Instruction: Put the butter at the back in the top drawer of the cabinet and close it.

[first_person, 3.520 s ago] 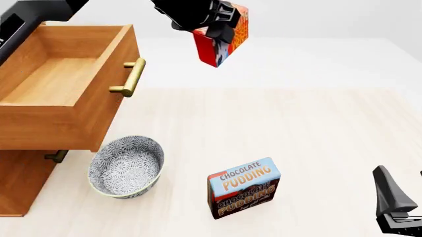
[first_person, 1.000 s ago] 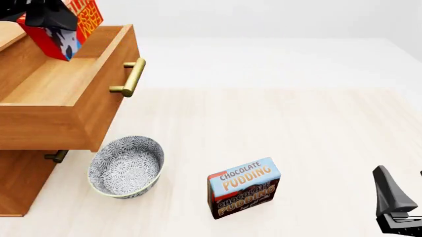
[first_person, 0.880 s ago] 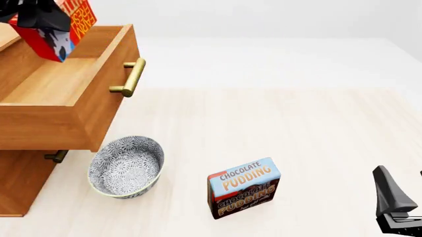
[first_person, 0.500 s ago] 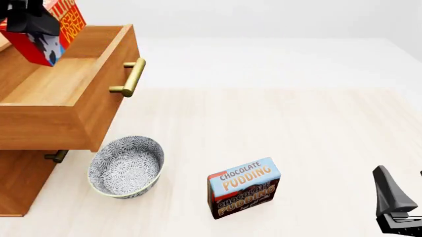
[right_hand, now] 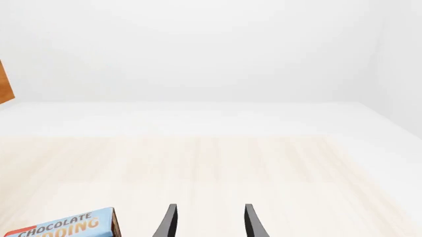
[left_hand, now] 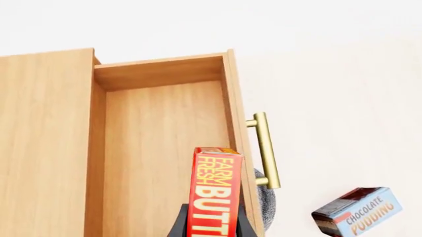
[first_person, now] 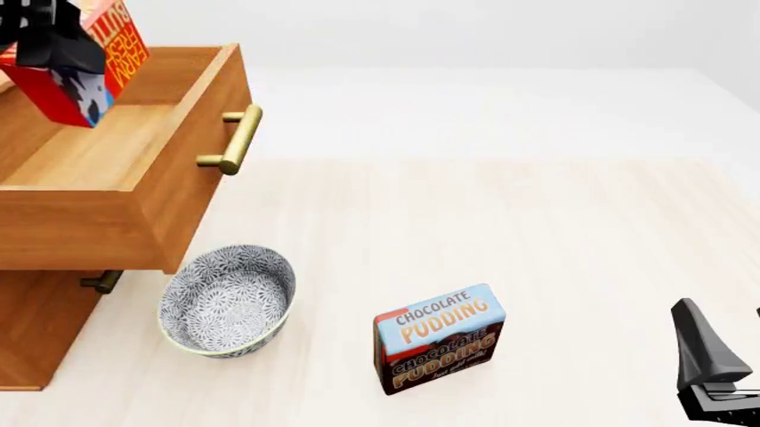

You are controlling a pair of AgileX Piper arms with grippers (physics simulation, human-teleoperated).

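The top drawer (first_person: 113,169) of the cabinet (first_person: 36,320) stands pulled out, its wooden floor bare in the left wrist view. The butter (first_person: 81,62) hangs in the air above the drawer's far-left part, tilted, clamped in the left gripper (left_hand: 212,232), whose dark fingers press against both sides of the box; nothing shows it touching the drawer yet. So pickup and carry look done. Left to do: lower and let go of the box inside, then push the drawer front or brass handle (first_person: 235,140) to shut it. The right gripper (right_hand: 207,222) sits idle low at the near-right of the table (first_person: 535,231), fingers parted with nothing between them. The pudding box (first_person: 440,338) and patterned bowl (first_person: 228,301) stand on the table, well apart from the held box.
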